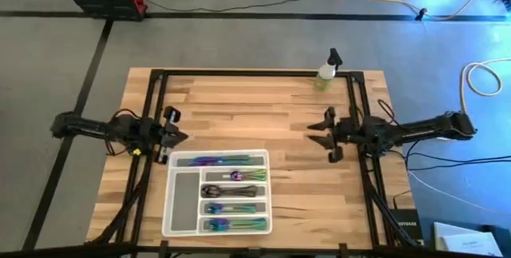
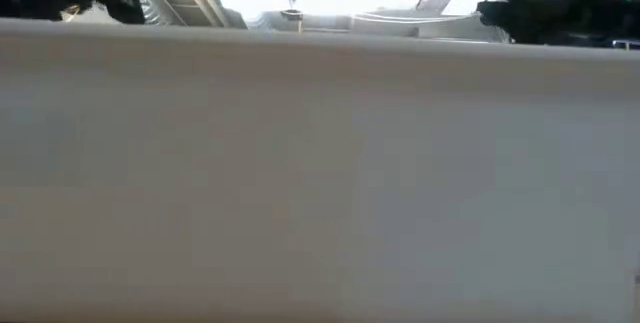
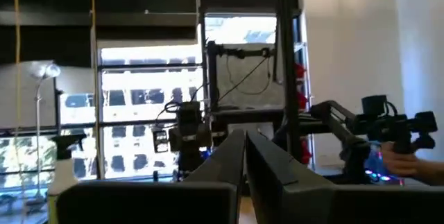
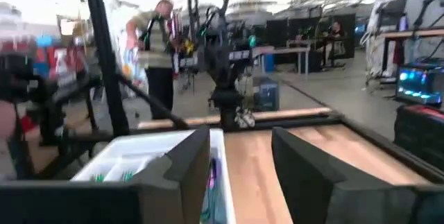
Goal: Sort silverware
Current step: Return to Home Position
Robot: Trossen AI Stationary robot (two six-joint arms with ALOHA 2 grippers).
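Observation:
The silverware (image 1: 227, 192) lies in the compartments of a translucent white tray (image 1: 170, 210) at the table's near middle. It is made up of iridescent pieces (image 1: 219, 160) and dark ones (image 1: 230, 191), and iridescent pieces (image 4: 211, 175) show inside the tray (image 4: 132, 158) in the right wrist view. My left gripper (image 1: 180, 135) hovers shut just beyond the tray's far left corner, holding nothing. My right gripper (image 1: 318, 134) hovers open to the right of the tray, level with its far end, with nothing between its fingers.
A small spray bottle (image 1: 326, 73) stands at the table's far edge, right of the middle. A black frame (image 1: 239, 73) runs around the tabletop. A pale wall (image 2: 320, 183) fills most of the low view. A person (image 4: 159, 50) stands in the room beyond the table.

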